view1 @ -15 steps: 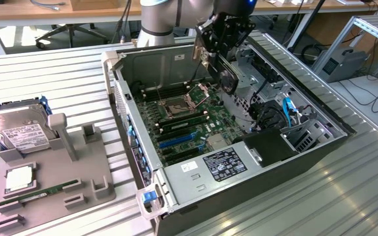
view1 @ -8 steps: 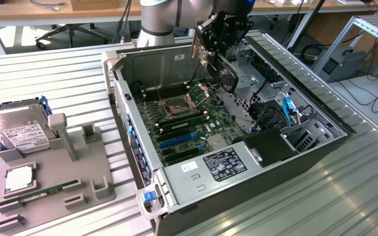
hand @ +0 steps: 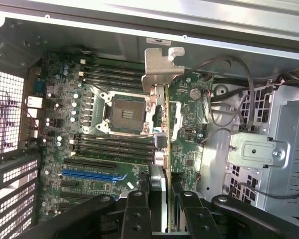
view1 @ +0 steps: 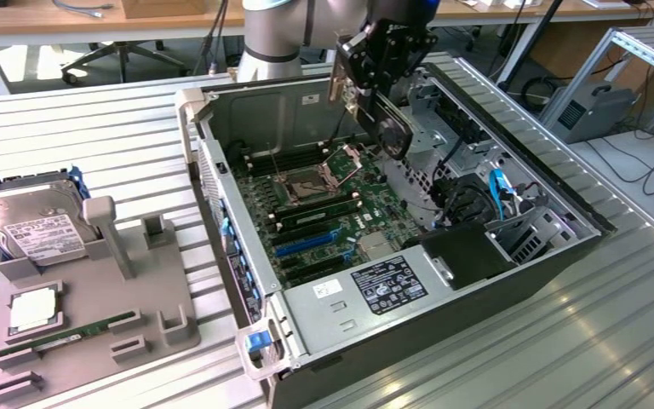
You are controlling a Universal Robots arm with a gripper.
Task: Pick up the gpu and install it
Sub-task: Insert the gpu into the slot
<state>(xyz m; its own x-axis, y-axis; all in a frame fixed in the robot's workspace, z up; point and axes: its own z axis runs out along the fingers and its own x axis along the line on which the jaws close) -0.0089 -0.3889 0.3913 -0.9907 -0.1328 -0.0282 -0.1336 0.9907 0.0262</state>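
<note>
Grips the gpu (view1: pixel 387 128) edge-on in the claw (view1: pixel 375 89), with fingers clamped on the card's two faces and the silver bracket (hand: pixel 162 62) at the end far from the wrist. Holds it in the air inside the open computer case (view1: pixel 208 128), above the motherboard (view1: pixel 327 200) near the CPU socket (hand: pixel 124 110), clear of the board and not seated in any slot. Risks missing the blue expansion slot (hand: pixel 89 176), well apart from the card's edge in the wrist view, and so pressing the connector onto bare board or the memory slots (hand: pixel 114 144) through poor alignment. Could catch the bracket on the case wall if lowered skewed. Might snag the loose cables (hand: pixel 213 113) beside the metal drive cage (hand: pixel 289 149) on a careless sideways pass. May also let the card pivot in the grip, given a hold on one edge only, and jam it half-seated.
</note>
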